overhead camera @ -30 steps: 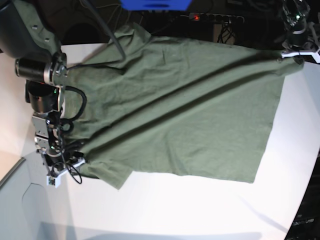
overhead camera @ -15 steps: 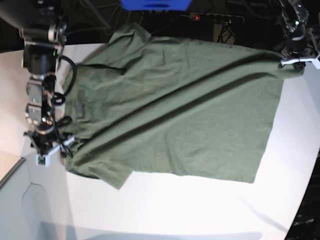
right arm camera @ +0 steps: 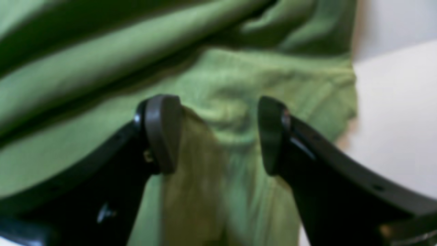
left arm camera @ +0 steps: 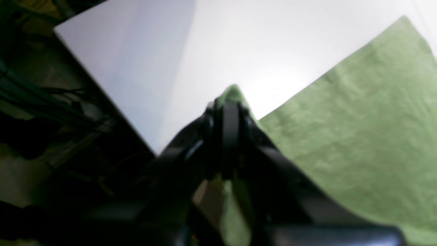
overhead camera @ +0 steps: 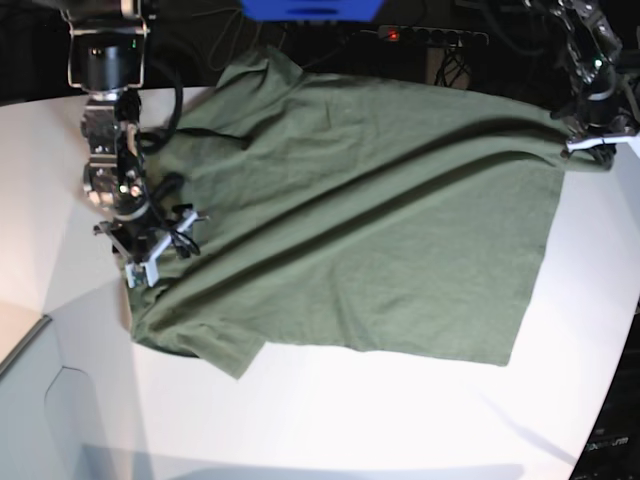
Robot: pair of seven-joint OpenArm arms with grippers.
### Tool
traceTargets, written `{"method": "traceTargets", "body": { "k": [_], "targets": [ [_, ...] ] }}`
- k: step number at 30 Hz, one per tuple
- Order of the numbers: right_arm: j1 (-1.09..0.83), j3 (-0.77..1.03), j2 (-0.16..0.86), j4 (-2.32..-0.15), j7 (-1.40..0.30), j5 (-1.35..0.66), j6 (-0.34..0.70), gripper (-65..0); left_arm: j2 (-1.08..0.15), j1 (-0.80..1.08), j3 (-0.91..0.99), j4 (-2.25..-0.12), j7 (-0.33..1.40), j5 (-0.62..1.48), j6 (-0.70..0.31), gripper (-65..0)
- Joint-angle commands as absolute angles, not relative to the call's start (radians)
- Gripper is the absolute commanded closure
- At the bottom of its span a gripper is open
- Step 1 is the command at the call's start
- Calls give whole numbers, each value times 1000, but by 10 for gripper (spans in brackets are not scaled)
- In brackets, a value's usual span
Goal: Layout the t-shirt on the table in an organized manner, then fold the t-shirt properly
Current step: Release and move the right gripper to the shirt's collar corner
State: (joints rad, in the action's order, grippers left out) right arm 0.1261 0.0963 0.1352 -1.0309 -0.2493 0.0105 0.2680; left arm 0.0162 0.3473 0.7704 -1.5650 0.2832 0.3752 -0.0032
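One t-shirt [overhead camera: 370,230], olive green, spread across one white table [overhead camera: 330,420]. Two grippers: left gripper [overhead camera: 592,143] at the far right corner of the cloth, right gripper [overhead camera: 150,250] at its left edge. One power strip [overhead camera: 430,36] far behind.

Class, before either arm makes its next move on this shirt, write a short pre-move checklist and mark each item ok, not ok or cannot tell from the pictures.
1. Left gripper shut on a corner of the t-shirt: ok.
2. Right gripper open, cloth between its fingers, nothing gripped: ok.
3. T-shirt flat: not ok, long diagonal folds cross it.
4. Shirt fully on the table: not ok, the far edge reaches past the rim.
5. Sleeves spread out: cannot tell.
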Motion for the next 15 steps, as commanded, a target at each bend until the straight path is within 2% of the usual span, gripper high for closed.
{"method": "traceTargets", "body": {
  "k": [1,6,12,15],
  "targets": [
    [174,99,142,-997,-237,5,271,-354,7,349,774,-1583,257,380,-5,-1],
    [378,99,142,-691,-199,5,271,-354,7,292,776,-1567,257,375,-5,-1],
    [601,99,142,-355,41,7,268,-356,7,176,774,-1534,257,375,-5,-1],
    [671,99,140,-277,128,7,265,-356,8,131,774,-1538,257,375,-5,-1]
  ]
}}
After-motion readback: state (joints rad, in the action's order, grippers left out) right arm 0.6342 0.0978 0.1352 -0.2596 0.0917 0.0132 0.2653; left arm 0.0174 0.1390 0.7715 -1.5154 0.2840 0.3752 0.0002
